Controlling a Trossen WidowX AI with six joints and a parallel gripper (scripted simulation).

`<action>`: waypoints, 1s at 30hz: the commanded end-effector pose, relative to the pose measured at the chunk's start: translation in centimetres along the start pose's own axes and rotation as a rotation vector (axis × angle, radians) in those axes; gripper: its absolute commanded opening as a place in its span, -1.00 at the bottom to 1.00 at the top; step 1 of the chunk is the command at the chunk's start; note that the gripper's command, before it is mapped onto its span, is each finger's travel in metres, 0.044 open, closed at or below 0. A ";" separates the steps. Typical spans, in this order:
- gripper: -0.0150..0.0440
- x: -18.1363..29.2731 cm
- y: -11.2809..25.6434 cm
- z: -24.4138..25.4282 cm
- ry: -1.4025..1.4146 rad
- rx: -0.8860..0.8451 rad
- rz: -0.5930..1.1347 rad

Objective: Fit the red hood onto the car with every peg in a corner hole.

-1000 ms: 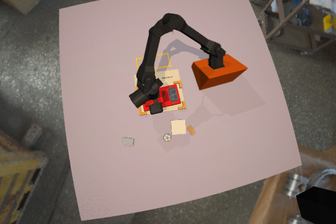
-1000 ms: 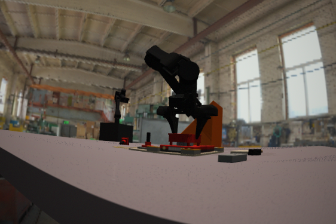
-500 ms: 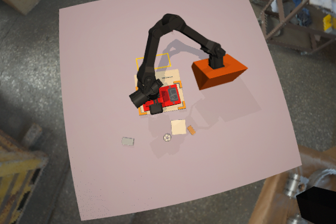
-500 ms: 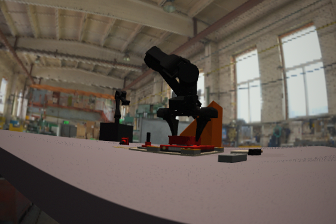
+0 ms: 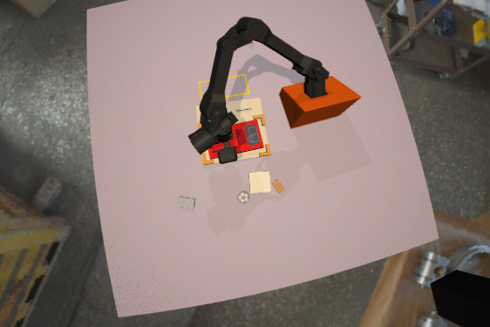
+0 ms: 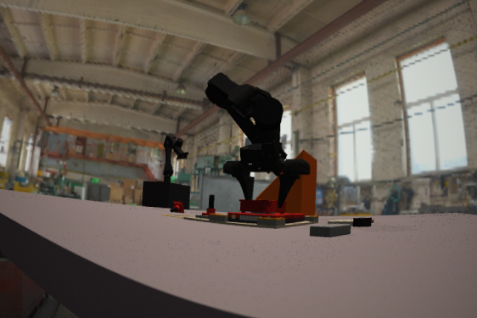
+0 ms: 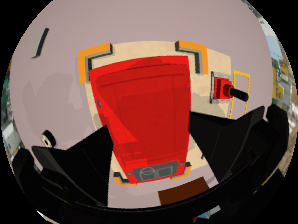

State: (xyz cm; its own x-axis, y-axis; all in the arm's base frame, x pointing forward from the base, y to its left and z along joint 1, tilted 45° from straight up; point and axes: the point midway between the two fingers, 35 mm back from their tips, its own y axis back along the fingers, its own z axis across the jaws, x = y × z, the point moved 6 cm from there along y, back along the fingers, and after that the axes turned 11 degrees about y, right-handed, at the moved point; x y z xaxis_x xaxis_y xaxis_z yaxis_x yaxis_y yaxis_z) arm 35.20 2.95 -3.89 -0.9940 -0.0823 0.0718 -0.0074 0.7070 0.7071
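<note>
The red hood (image 6: 258, 206) (image 7: 150, 95) lies over the red chassis (image 6: 293, 216) (image 5: 252, 134), low against its deck and about level in the exterior view. My gripper (image 5: 226, 146) (image 6: 265, 203) (image 7: 148, 121) points down and is shut on the hood, one finger at each side. The chassis sits inside the orange corners of the jig (image 5: 266, 153) (image 7: 95, 53). The engine block, the pegs and the corner holes are hidden, so I cannot tell whether the pegs are in the holes. In the top view my gripper covers most of the hood.
A red part with a black post (image 6: 211, 203) (image 7: 225, 90) stands beside the chassis. A yellow outline (image 5: 223, 97) lies beyond it. A grey block (image 5: 186, 202), a wheel (image 5: 243, 197), a cream square (image 5: 260, 182) and an orange block (image 5: 278, 187) lie on the other side.
</note>
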 end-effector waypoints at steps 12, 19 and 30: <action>1.00 -0.1 1.3 0.0 0.000 -0.002 -0.002; 1.00 0.0 7.1 0.0 0.000 -0.005 -0.005; 1.00 0.0 7.1 0.0 0.000 -0.005 -0.005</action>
State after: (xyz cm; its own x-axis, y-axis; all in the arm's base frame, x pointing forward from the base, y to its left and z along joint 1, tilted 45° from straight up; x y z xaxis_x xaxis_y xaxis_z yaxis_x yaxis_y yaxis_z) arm 35.12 7.91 1.09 -0.9934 -0.0900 0.0715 -0.0128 0.7047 0.7094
